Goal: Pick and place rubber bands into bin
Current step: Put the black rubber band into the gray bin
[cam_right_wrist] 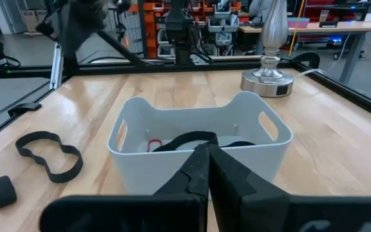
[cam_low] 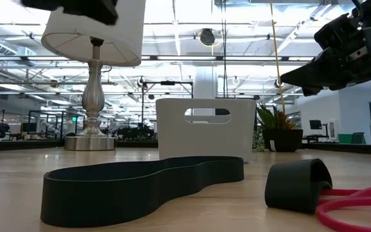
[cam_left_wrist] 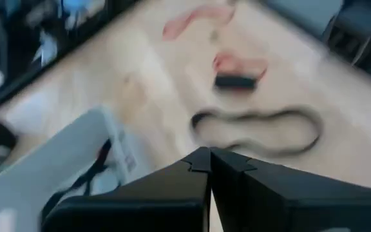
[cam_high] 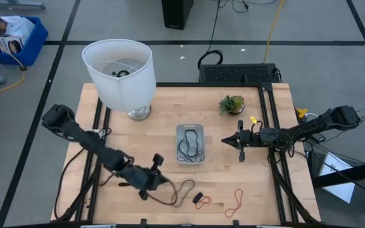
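Pale grey bin [cam_high: 189, 143] holds dark rubber bands [cam_high: 191, 144]; left gripper [cam_high: 149, 182] closed, empty, near it; right gripper [cam_high: 232, 141] closed beside it.

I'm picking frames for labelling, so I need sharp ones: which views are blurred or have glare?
Left wrist view: motion-smeared, the black rubber band and bin soft. Low view: bright ceiling lights behind the lamp. High and right wrist views: sharp.
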